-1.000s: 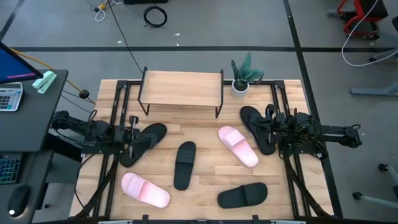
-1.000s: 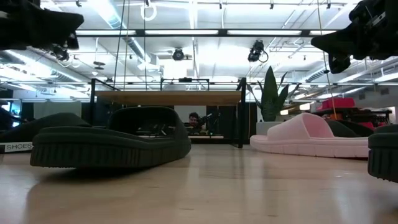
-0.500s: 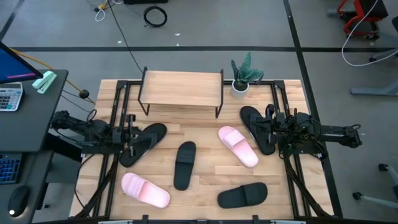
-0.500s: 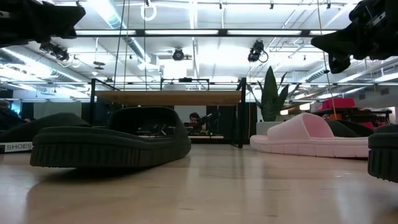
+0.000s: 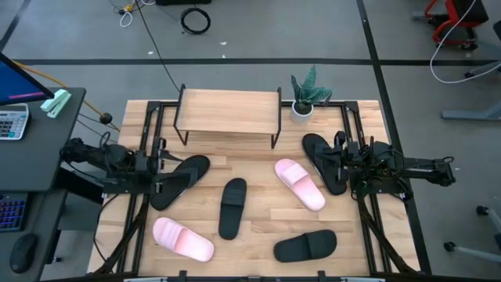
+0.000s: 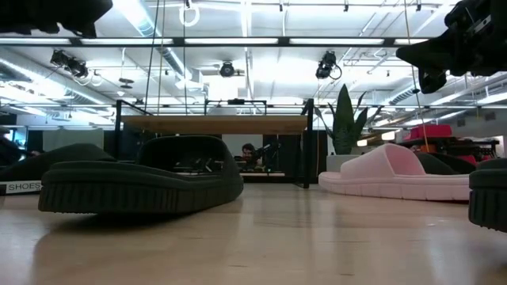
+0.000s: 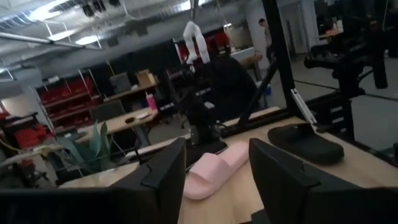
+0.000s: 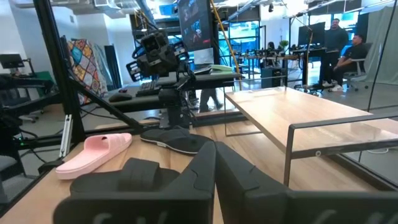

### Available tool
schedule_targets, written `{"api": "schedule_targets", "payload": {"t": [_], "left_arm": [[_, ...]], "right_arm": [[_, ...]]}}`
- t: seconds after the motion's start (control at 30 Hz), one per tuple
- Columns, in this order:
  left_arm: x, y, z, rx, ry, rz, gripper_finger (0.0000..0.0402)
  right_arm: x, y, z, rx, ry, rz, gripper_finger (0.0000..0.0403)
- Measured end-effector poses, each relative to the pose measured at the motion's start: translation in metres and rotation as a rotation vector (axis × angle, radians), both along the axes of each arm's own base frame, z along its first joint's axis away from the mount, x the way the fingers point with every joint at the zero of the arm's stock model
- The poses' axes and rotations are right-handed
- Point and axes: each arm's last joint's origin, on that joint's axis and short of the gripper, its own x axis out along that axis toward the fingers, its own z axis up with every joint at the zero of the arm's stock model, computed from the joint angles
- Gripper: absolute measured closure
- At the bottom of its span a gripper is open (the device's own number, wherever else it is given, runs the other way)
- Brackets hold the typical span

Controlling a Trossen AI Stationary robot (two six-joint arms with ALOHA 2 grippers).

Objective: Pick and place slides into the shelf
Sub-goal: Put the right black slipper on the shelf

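Note:
The shelf [image 5: 228, 111] stands at the table's far side, its wooden top bare. On the table lie two pink slides [image 5: 299, 185] [image 5: 182, 240], two black slides [image 5: 232, 207] [image 5: 305, 247] and two thin black flip-flops [image 5: 182, 177] [image 5: 323, 160]. My left gripper [image 5: 160, 166] hovers open at the left flip-flop's outer end. Its fingers [image 7: 163, 175] frame a pink slide [image 7: 214, 171] farther off. My right gripper [image 5: 344, 160] hangs shut above the right flip-flop, high over the table in the low view [image 6: 453, 39].
A potted plant [image 5: 304, 100] stands right of the shelf at the far edge. Black frame rails [image 5: 145, 149] [image 5: 352, 133] run along both table sides. The black slide [image 6: 142, 186] lies close to the near edge. Free wood lies between the shelf and the slides.
My left gripper has opened. It has drawn back a little toward the table's left edge and has risen. The flip-flop beside it lies where it was. My right arm has kept still.

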Motion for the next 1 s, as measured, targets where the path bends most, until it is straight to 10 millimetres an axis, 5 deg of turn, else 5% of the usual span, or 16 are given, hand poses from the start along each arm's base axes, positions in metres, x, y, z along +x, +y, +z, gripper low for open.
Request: {"api": "schedule_targets", "payload": {"t": [0.17,0.43,0.8,1.0], "left_arm": [[0.015,-0.005,0.012,-0.018,0.119,-0.005,0.0221],[0.067,-0.022,0.020,0.039,0.382,0.004,0.0222],[0.123,-0.053,-0.030,0.066,0.706,-0.012,0.0234],[0.145,-0.077,-0.050,0.079,0.661,-0.075,0.0241]], "right_arm": [[0.000,0.000,0.000,0.000,0.000,0.001,0.0389],[0.000,0.000,0.000,0.000,0.000,0.000,0.0389],[0.000,0.000,0.000,0.000,0.000,0.000,0.0389],[0.000,0.000,0.000,0.000,0.000,0.000,0.0389]]}}
